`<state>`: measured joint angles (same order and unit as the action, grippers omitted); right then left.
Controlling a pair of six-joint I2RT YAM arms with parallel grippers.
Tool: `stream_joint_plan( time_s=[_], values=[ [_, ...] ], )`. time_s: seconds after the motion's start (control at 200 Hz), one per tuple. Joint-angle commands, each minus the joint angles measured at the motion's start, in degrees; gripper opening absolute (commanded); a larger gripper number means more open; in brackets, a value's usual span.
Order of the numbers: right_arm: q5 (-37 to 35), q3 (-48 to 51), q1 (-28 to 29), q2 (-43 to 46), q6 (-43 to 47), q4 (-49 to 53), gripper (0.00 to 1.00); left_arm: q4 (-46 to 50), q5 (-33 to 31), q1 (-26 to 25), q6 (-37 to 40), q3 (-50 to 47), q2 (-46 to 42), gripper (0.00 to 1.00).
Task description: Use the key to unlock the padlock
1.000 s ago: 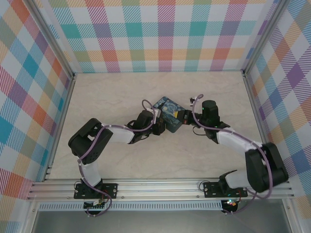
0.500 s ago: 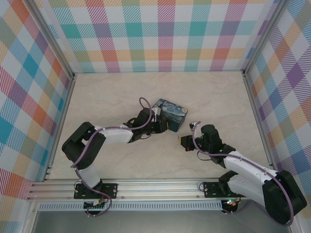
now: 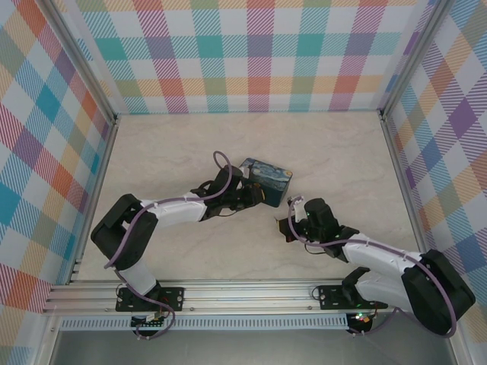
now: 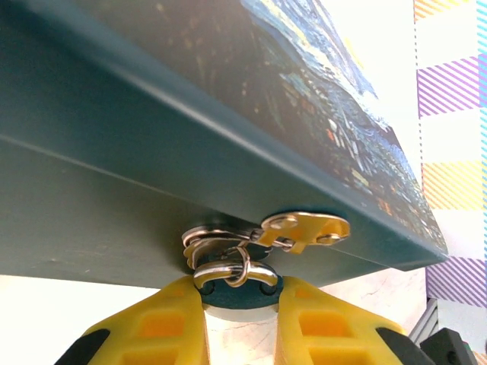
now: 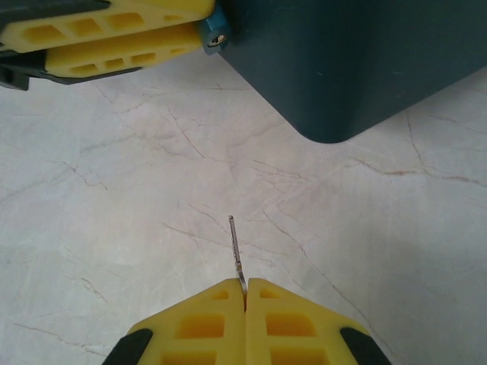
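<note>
Both claws loaded: my left claw (image 4: 241, 298) pinches padlock (image 4: 255, 271) steady at tin (image 4: 152, 190), my right claw (image 5: 245, 293) clamps key (image 5: 236, 243), tip aimed lockward.

Tin (image 3: 266, 181): dark teal sides, lid painted in blue-and-yellow swirls. Hasp (image 4: 304, 228): brass-gold. Padlock (image 4: 242, 295): teal-blue body, silver shackle. Key (image 5: 237, 247): thin grey metal sliver. Jaws on both arms are yellow. Arms (image 3: 179, 209) are white with black joints. Counter (image 3: 167, 152): cream marble with fine brown veining. Walls (image 3: 251, 53): pastel plaid in teal, orange, pink, purple and yellow on white.
</note>
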<state>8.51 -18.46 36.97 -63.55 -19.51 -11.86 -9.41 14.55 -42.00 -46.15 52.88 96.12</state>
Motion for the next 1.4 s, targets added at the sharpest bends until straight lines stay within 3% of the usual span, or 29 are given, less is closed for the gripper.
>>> stream_joint_plan(
  time_s=[0.0, 0.56, 1.395],
  values=[
    [-1.61, -3.41, 1.03, -1.83, 3.74, -3.53, 0.0, 0.89, 1.03, -1.16, -2.71, 2.99, -3.02, 0.18],
    [-4.74, -9.18, 2.32, -7.47, 10.02, -3.96, 0.0, 3.69, 2.33, -1.24, -4.39, 4.24, -3.94, 0.18],
    [-6.4, -11.57, 2.36, -11.35, 10.54, -6.86, 0.0, 3.87, 1.92, -1.25, -4.38, 3.81, -4.23, 0.17]
  ],
)
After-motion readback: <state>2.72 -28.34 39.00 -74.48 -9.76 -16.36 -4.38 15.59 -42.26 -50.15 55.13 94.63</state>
